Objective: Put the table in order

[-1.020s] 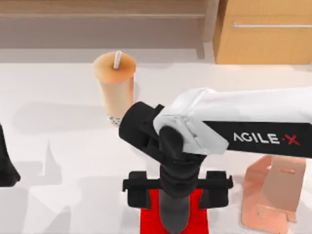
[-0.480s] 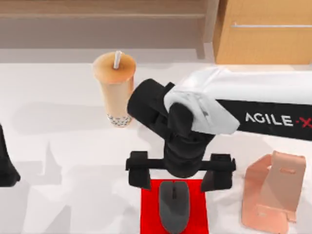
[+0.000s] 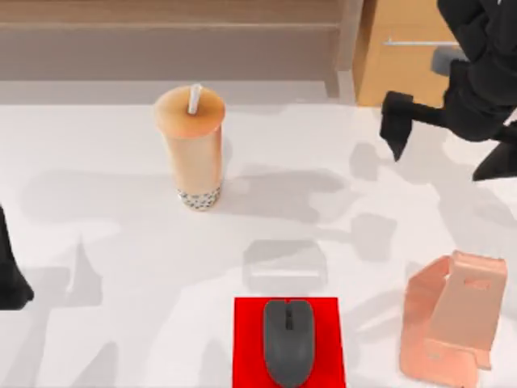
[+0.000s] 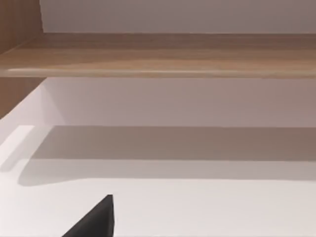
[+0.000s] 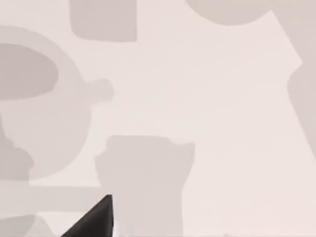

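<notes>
Right arm has swung away from the dark grey computer mouse (image 3: 288, 341) and now sits high at the table's far right, my right gripper (image 3: 448, 141) spread wide with nothing in it. That mouse rests on the small bright red rectangular mat (image 3: 246, 343), near edge, centre. On the wide plain white tabletop (image 3: 105, 259) the tall orange bubble-tea cup with a white straw (image 3: 192, 149) stands upright, far left of centre; I'd judge it top-heavy and slippery, best gripped mid-body. A pink phone stand (image 3: 448, 319) sits near right. The light-brown wooden cabinet (image 3: 404, 73) crowds my right arm. My left gripper (image 3: 10, 271) is parked at the left edge; its jaws I cannot tell.
</notes>
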